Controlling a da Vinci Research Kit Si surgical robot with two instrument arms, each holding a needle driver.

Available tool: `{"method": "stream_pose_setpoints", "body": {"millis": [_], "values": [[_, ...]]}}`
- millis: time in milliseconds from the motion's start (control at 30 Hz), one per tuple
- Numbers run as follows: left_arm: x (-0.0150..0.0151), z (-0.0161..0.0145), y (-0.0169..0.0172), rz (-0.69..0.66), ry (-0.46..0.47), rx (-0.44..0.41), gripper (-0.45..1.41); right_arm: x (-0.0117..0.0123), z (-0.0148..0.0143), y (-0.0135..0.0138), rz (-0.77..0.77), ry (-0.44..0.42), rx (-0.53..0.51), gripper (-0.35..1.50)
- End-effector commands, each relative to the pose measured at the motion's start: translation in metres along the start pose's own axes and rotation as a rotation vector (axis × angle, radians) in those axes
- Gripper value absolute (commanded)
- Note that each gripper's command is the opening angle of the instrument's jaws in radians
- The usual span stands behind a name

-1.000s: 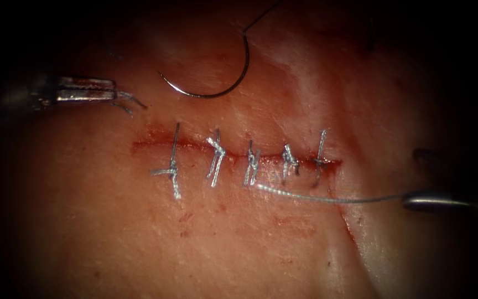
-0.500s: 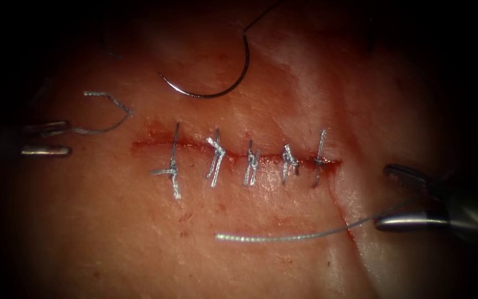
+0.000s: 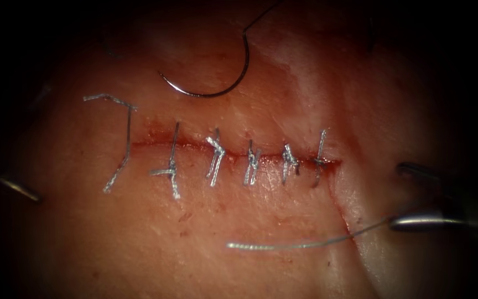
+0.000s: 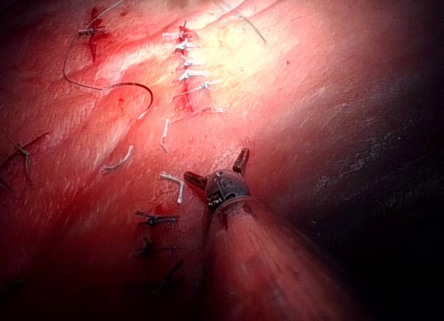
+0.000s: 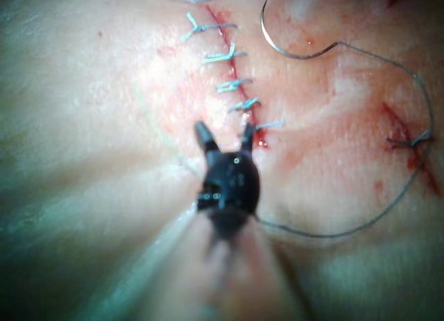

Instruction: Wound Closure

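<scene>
Both grippers apart, holding nothing: left gripper (image 4: 216, 170) at the left of the cut (image 3: 233, 155), right gripper (image 5: 224, 139) at its right end. Needle (image 3: 217, 83) lying loose on the tissue (image 3: 250, 254) above the cut, seemingly not in it. Thread piece (image 3: 283, 243) lying below the cut.

Apart from main wound (image 5: 239, 92): 2nd short red cut (image 5: 395, 123) w/ dark stitch (image 5: 411, 142) tied across it. Elsewhere on the surface, several old dark stitches (image 4: 154, 218), roughly in a row.
</scene>
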Motion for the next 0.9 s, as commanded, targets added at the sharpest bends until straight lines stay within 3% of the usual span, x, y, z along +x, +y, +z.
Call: {"method": "stream_pose_setpoints", "body": {"millis": [33,133,233,400,467,500,700,900], "values": [[-0.001,0.0013,0.0006,-0.006,-0.014,-0.017,0.86,-0.0001,0.0009,-0.0003,0.002,0.002,0.001,1.48],[-0.0008,0.0012,0.0011,-0.007,-0.018,-0.023,0.84,0.0002,0.0009,-0.0003,0.005,0.002,-0.005,1.48],[0.0031,-0.0006,0.0014,-0.046,0.061,-0.038,0.71,0.0011,0.0,0.0,0.002,0.001,-0.005,1.48],[0.0071,-0.0019,0.0021,-0.071,0.15,-0.044,0.69,0.0018,-0.0007,-0.0009,-0.036,-0.033,0.031,1.48],[0.011,-0.0022,0.0031,-0.09,0.193,-0.085,0.67,0.0044,-0.0007,-0.0008,-0.038,-0.015,0.014,1.48],[0.011,-0.0022,0.0031,-0.09,0.193,-0.085,0.67,0.0044,-0.0007,-0.0008,-0.038,-0.015,0.014,1.48],[0.0162,0.0,0.0063,-0.084,0.319,-0.17,0.64,0.0085,0.0012,0.0007,-0.077,0.044,-0.045,1.48],[0.0217,0.004,0.0072,-0.023,0.384,-0.209,0.64,0.0097,0.003,0.0029,-0.19,0.038,-0.085,1.42]]}}
